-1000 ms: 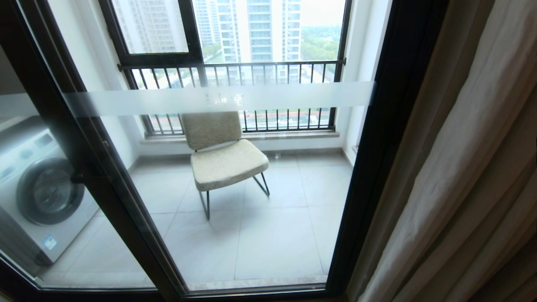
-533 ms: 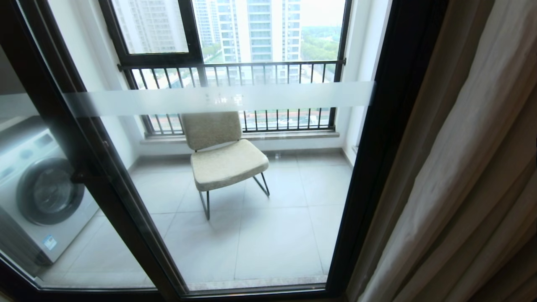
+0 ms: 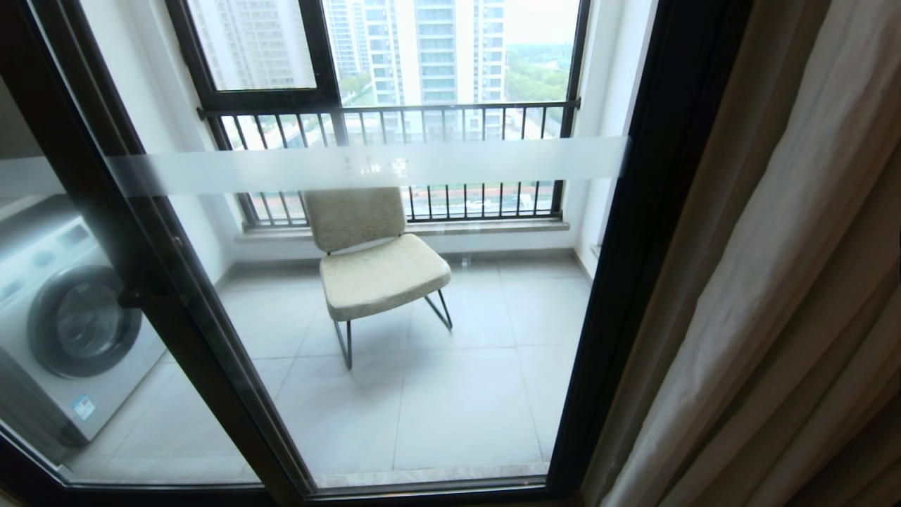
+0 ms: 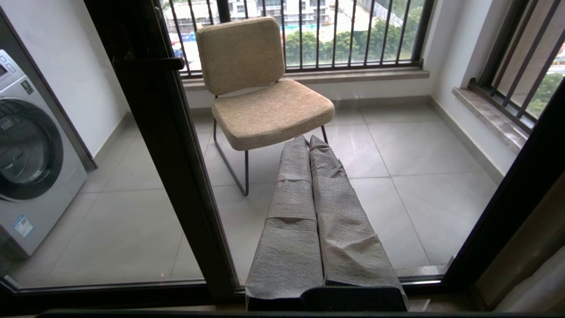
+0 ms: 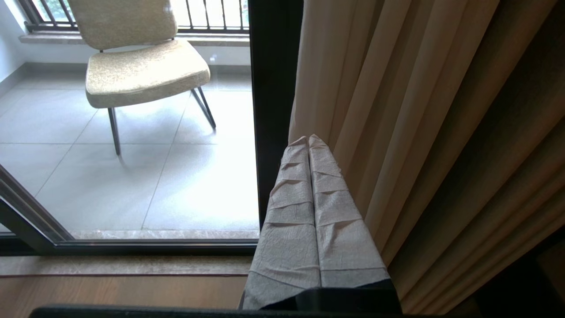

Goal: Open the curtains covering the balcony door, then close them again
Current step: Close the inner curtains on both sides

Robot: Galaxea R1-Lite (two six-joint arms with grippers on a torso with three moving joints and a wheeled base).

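Observation:
The balcony door (image 3: 415, 169), black-framed glass with a frosted band, fills the head view uncovered; its lever handle (image 4: 152, 64) shows in the left wrist view. Beige curtains (image 3: 788, 282) hang bunched in folds at the right, beside the frame. My left gripper (image 4: 307, 139) is shut and empty, pointing at the glass pane. Also shut and empty, my right gripper (image 5: 308, 140) points at the edge of the curtains (image 5: 419, 132), close to the folds by the door frame (image 5: 273, 97). Neither arm appears in the head view.
Behind the glass on the balcony stand a beige chair (image 3: 373, 260) and a washing machine (image 3: 67, 317) at the left. A black-framed window with bar railing (image 3: 394, 120) is at the back. A wooden floor strip (image 5: 123, 289) lies before the door sill.

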